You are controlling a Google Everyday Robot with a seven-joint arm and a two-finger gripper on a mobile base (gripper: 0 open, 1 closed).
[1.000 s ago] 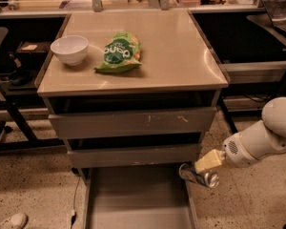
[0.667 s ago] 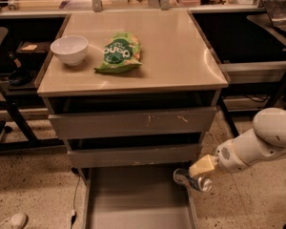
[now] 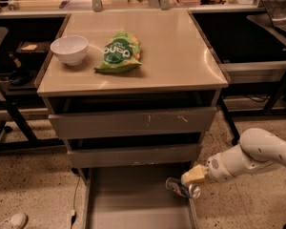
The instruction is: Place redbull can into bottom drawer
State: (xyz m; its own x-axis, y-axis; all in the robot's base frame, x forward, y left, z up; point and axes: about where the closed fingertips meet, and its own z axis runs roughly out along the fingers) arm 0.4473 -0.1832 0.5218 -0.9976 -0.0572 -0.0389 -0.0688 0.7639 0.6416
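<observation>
The redbull can [image 3: 182,188] is a slim silver can lying tilted on its side over the right part of the bottom drawer [image 3: 128,199], which is pulled out and shows a flat grey floor. My gripper [image 3: 189,179] comes in from the right on a white arm and is shut on the redbull can, holding it just above the drawer's right wall.
The two upper grey drawers [image 3: 133,123] are pushed in. A white bowl [image 3: 70,49] and a green snack bag [image 3: 119,52] sit on the cabinet top. Dark table frames stand left and right. A white shoe [image 3: 9,221] lies on the speckled floor at bottom left.
My gripper with the can has moved left and down, from outside the drawer's right wall to over the drawer's right part.
</observation>
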